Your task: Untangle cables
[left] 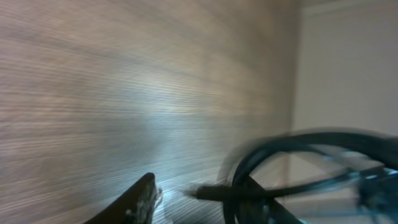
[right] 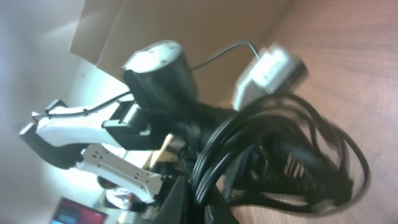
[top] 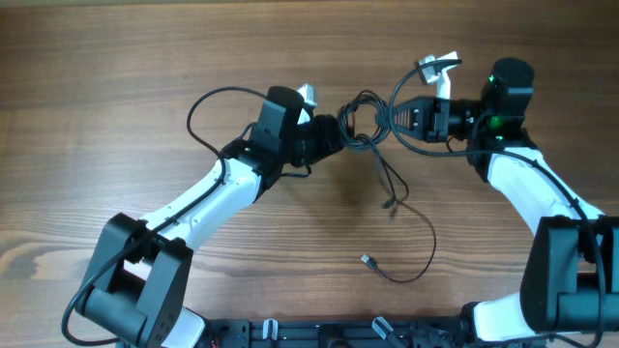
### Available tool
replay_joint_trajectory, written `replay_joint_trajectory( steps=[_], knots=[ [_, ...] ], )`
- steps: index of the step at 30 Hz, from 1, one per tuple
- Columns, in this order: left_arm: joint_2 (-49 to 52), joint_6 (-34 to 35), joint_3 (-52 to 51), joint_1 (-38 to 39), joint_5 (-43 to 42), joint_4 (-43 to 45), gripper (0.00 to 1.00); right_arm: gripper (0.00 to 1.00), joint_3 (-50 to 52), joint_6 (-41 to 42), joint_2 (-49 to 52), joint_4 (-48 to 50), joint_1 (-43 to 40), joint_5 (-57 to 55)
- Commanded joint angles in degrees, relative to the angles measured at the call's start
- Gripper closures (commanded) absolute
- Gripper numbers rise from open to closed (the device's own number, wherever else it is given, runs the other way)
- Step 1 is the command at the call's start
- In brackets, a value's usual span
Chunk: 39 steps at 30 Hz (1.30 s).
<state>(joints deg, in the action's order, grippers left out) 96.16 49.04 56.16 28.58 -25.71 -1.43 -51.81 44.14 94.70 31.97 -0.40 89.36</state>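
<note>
Roughly ctr of tbl: tangled cables

- The surface is brown wood with a fine grain running across the overhead view; paler and darker streaks alternate over it.
- In the left wrist view the same wood is seen close and blurred, with a bright patch of glare near the lower middle.
- Past the wood's far edge in that view stands a pale, plain wall.
- In the right wrist view the wood looks reddish brown and fills the upper right.
- A tan panel lies across the top of that view, with a pale wall to its left.
- A small dark object with red and blue marks sits in the lower left corner, too blurred to identify.
</note>
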Motion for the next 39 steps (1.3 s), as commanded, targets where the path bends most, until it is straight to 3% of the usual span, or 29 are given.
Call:
replay_joint_trajectory(
  steps=[1, 4, 7, 18, 25, 34, 39],
  knots=[
    [1.2, -5.4, -0.9, 0.1, 4.7, -4.9, 0.58, 0.96, -1.1, 13.4, -0.9, 11.6, 0.2, 3.3],
    [1.2, -5.4, -0.9, 0.1, 9.4, -11.1, 0.59, 0.96, -1.1, 21.8, -0.9, 24.2, -0.2, 3.1],
    [1.2, -5.4, -0.9, 0.1, 10.6, -14.3, 0.58, 0.96, -1.1, 26.5, -0.9, 30.4, -1.9, 1.4],
    [1.2, -5.3, -0.9, -2.1, 21.4, -27.6, 0.62, 0.96, -1.1, 20.9, -0.9, 29.6, -13.1, -5.4],
    [1.1, -5.3, -0.9, -7.2, 23.1, -32.9, 0.62, 0.96, -1.1, 12.0, -0.9, 16.8, -19.5, -9.6],
    [1.1, -5.3, -0.9, -9.4, 23.0, -32.9, 0.61, 0.95, -1.1, -1.6, -0.9, -3.1, -20.1, -16.7],
    [0.9, -5.5, -0.8, -9.5, 19.6, -31.3, 0.53, 0.96, -1.1, -3.6, -0.9, -6.5, -20.1, -16.7]
  ],
)
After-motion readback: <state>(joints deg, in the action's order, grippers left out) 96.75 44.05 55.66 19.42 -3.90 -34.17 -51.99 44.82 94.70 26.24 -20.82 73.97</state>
